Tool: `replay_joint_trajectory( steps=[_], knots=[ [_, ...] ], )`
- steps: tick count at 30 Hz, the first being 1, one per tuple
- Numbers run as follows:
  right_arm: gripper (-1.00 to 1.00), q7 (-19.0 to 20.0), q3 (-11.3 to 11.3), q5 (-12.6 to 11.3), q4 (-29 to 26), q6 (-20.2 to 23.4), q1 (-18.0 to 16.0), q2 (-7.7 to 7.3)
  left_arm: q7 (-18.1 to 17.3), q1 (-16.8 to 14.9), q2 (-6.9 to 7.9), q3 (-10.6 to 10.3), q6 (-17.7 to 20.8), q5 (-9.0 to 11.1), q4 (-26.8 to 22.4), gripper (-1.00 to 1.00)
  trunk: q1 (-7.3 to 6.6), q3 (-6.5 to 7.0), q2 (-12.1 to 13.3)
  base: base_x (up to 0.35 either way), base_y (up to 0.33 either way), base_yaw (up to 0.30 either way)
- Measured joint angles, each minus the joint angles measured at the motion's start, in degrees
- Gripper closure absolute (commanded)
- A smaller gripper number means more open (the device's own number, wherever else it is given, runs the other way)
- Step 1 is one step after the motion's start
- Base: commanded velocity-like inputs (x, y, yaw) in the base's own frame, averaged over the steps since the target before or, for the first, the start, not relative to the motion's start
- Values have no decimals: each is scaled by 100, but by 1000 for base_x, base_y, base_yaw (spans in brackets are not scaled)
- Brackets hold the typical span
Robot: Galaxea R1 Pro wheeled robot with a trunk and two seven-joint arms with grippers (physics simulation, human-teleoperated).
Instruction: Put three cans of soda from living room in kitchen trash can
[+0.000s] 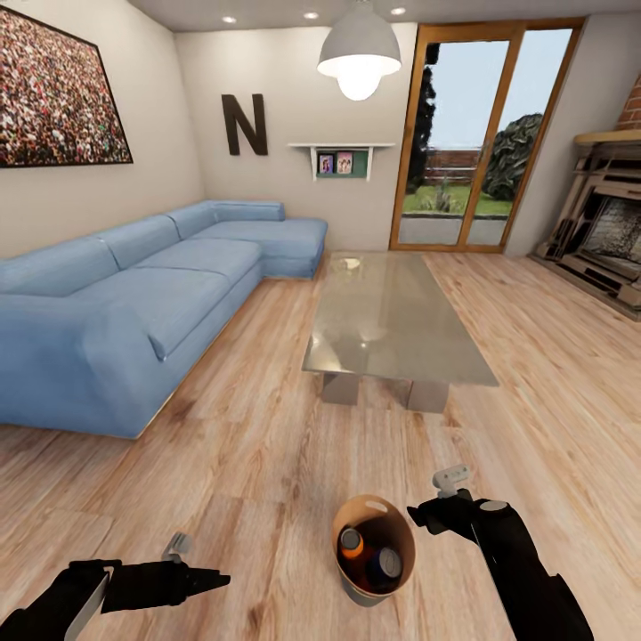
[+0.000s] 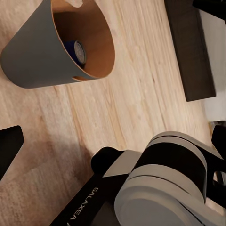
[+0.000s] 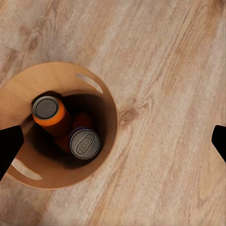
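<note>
The tash can (image 1: 354,515) stands upright on the wood floor just in front of me, pale grey outside (image 2: 37,56) and copper-brown inside (image 3: 56,77). Three cans of soda lie in it: an orange one (image 3: 49,113), a dark blue one (image 3: 84,142), and a second orange one (image 3: 81,120) partly under them. From the head view I see the orange (image 1: 352,541) and blue (image 1: 385,563) tops. My right gripper (image 1: 438,492) hovers open just right of the rim, looking down into the bin (image 3: 113,141). My left gripper (image 1: 200,561) is open, low at the left, empty.
A low glass table (image 1: 392,320) stands ahead, with a long blue corner sofa (image 1: 133,303) on the left. Wood-framed glass doors (image 1: 481,133) are at the back and a brick fireplace (image 1: 614,223) at the right. My own base (image 2: 160,183) sits close behind the bin.
</note>
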Motion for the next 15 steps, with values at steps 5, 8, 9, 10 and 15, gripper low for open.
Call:
replay_joint_trajectory(
  steps=[5,8,9,10,15],
  knots=[
    [-100,0,2,0,0,7,0,0,3,0,0,-1,0,0,0,-100,-110,90,201,0,0,0],
    [-100,0,2,0,0,5,0,0,5,0,0,-1,0,0,0,-100,-176,144,321,0,0,0],
    [-100,0,0,0,0,6,0,-2,5,0,0,-1,0,0,0,-100,-198,162,361,0,0,0],
    [-100,0,0,0,0,5,0,-3,4,0,0,-1,0,0,0,-100,-220,180,401,0,0,0],
    [-100,0,4,0,0,2,0,0,3,0,0,-1,0,0,0,-100,-329,270,602,0,0,0]
  ],
)
